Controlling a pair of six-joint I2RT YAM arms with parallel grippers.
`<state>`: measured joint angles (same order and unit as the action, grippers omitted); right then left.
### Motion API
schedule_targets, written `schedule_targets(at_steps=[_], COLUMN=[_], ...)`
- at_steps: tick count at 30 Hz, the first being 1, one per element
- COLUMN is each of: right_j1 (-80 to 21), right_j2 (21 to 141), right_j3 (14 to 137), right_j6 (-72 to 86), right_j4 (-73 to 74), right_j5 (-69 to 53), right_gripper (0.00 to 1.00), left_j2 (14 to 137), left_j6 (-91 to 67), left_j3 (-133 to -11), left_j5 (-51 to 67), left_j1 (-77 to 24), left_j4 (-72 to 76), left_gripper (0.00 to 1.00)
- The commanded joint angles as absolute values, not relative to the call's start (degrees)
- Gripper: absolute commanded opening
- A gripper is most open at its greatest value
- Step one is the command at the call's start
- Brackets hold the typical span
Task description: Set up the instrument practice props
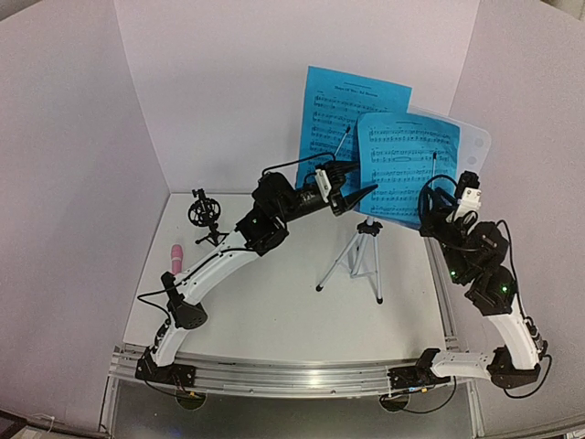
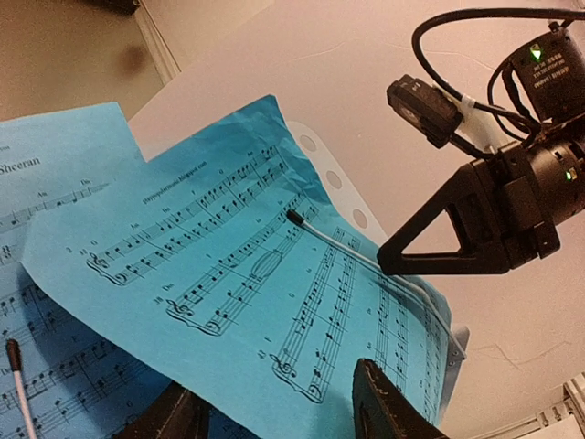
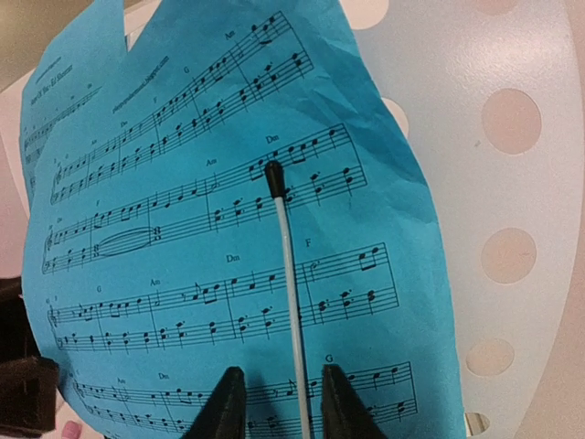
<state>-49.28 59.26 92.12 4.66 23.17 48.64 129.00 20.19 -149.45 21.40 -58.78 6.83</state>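
Blue sheet-music pages (image 1: 352,110) propped on pale stand (image 1: 475,146).

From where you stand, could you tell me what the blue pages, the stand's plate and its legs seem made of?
Blue pages: thin matte paper, with creased edges and printed notes. Plate: smooth pale plastic or painted metal, unclear; round punched holes. Legs: probably metal, slim silvery tubes.

the light is bright and even, shadows faint. the top view bends at its edges. close black fingertips (image 3: 227,407) look blurred.
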Motion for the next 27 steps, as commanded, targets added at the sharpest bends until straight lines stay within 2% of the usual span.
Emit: schedule_targets(at_steps=[1, 3, 5, 13, 20, 27], right_j1=[-49.41, -49.41, -49.4, -49.42, -49.41, -49.44], right_j2=[57.32, 56.91, 57.32, 66.44, 72.88, 79.77], right_j3=[93.32, 94.88, 98.07, 123.93, 136.53, 144.11], right_j6=[4.79, 4.16, 3.29, -7.47, -19.85, -28.26], right_j4=[21.74, 23.97, 29.23, 53.23, 53.91, 51.92], right_j5=[45.72, 42.51, 37.9, 31.01, 35.17, 39.2], right_gripper=[0.36, 0.55, 0.64, 0.69, 0.65, 0.68], left_j2=[124.21, 124.04, 123.7, 120.23, 115.28, 109.58], left_j6=[21.07, 21.13, 21.11, 22.64, 25.2, 26.91], left_j3=[-149.69, -149.62, -149.38, -146.66, -142.71, -140.28], left_j5=[22.17, 22.31, 22.46, 23.29, 23.92, 21.91], left_j1=[-58.71, -58.71, -58.72, -58.71, -58.73, -58.67], left_j4=[6.77, 6.28, 6.01, 2.84, -4.09, -14.66], left_gripper=[0.53, 0.54, 0.54, 0.57, 0.67, 0.78])
